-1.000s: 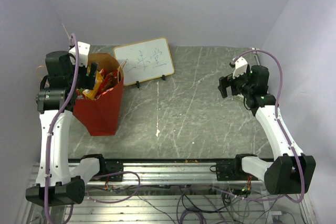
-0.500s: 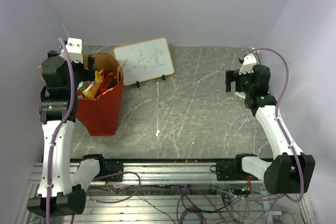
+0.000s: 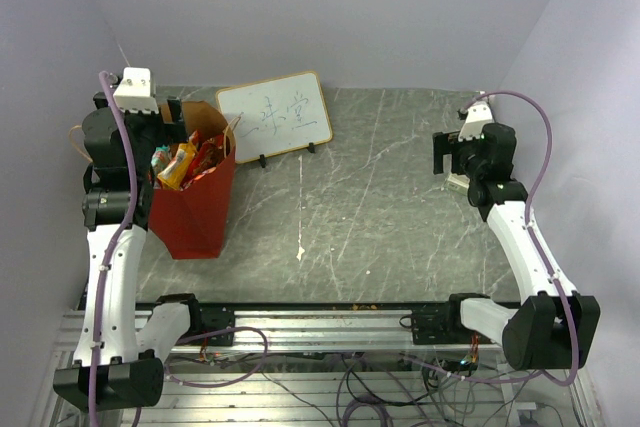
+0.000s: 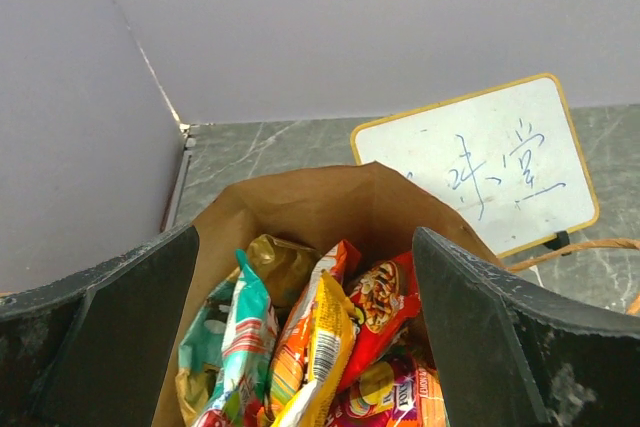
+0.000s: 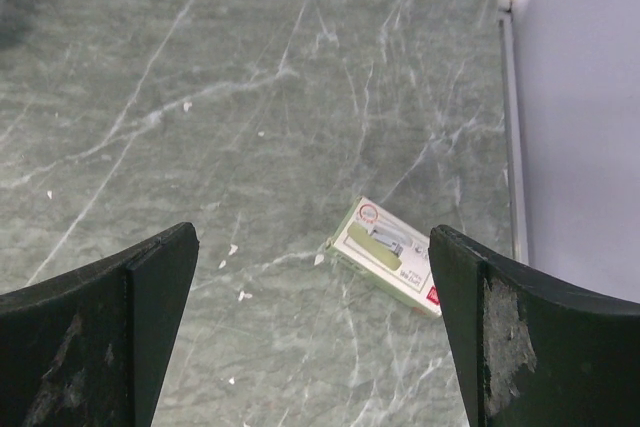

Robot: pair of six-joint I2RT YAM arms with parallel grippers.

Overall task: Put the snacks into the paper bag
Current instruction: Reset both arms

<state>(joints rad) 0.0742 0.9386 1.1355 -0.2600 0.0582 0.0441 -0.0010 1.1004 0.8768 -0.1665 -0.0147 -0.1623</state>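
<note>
Left gripper point(image 4: 305, 319) now higher over paper bag point(image 3: 190, 219) of snacks point(image 4: 322, 339), fingers point(image 4: 120, 339) wide

The top camera looked down from above and behind my bases, taking in the whole table point(image 3: 380, 207). My left wrist camera peered closely into the paper bag point(image 4: 300, 202), with the whiteboard point(image 4: 480, 162) at upper right; the top view held both at upper left. My right wrist camera faced down near the table's right edge, with a small box point(image 5: 392, 255) right of centre.
</note>
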